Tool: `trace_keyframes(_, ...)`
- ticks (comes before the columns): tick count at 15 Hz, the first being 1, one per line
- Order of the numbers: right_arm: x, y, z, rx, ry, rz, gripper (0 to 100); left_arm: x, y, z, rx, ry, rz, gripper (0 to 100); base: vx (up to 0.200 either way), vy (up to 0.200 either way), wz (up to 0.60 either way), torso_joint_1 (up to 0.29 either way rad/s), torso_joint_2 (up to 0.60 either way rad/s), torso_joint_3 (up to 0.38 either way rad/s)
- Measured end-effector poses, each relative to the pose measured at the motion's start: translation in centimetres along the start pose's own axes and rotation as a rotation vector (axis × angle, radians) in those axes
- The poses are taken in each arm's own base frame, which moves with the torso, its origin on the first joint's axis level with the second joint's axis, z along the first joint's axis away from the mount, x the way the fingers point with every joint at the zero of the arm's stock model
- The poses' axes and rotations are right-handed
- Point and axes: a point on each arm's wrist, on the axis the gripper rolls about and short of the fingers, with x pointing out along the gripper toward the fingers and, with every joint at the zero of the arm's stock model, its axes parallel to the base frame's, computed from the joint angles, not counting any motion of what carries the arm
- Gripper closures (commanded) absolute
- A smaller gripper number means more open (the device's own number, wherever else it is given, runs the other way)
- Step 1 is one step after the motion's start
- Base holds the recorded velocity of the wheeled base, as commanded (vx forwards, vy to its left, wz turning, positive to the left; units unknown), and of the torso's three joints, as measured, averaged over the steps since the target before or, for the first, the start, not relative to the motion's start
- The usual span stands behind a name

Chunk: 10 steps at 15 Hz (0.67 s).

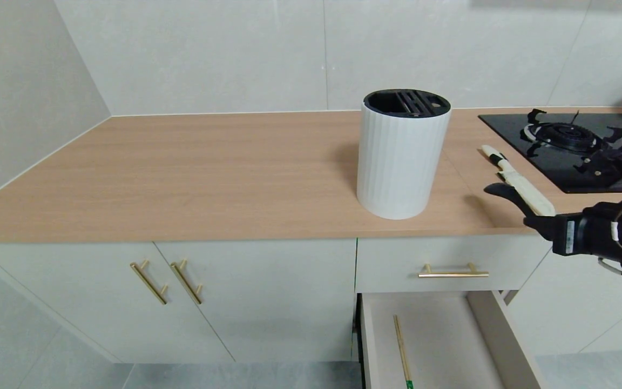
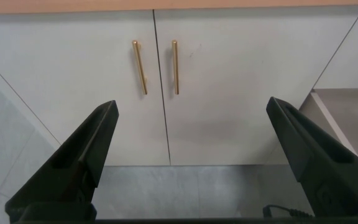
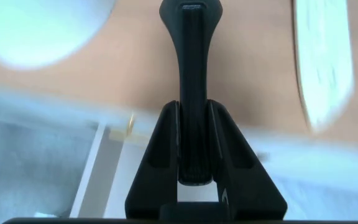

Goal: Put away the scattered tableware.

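You would have found the right gripper (image 1: pixel 544 222) clenched on a slim black utensil (image 1: pixel 499 190), held over the countertop's (image 1: pixel 208 173) front edge above the open drawer (image 1: pixel 484 324). Judge the utensil light, stiff and smooth, so liable to pivot; a hold near mid-handle would suit. The white knife (image 1: pixel 521 183) lay on the countertop, between the white holder (image 1: pixel 400 156) and the stove; it looked rigid, best taken by its narrow banded end. The head view alone gave you the chopsticks (image 1: pixel 401 351) in the drawer. The left wrist view showed the left gripper (image 2: pixel 191 106) released, facing cabinet doors (image 2: pixel 229 93).
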Motion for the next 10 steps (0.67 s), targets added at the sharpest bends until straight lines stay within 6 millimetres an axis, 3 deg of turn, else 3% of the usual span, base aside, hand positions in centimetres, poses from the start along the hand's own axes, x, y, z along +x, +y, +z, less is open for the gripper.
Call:
trace_keyframes(5, -6.2, 0.7, -2.6, -0.104, -0.054, -0.01, 100, 0.0, 0.0, 0.0, 0.0, 0.0, 0.0, 0, 0.0, 0.0, 0.0, -0.037, 0.07, 0.044)
trace_keyframes(10, -8.0, 1.0, -3.8, -0.202, -0.072, -0.002, 100, 0.0, 0.0, 0.0, 0.0, 0.0, 0.0, 0, 0.0, 0.0, 0.0, -0.204, 0.44, 0.238)
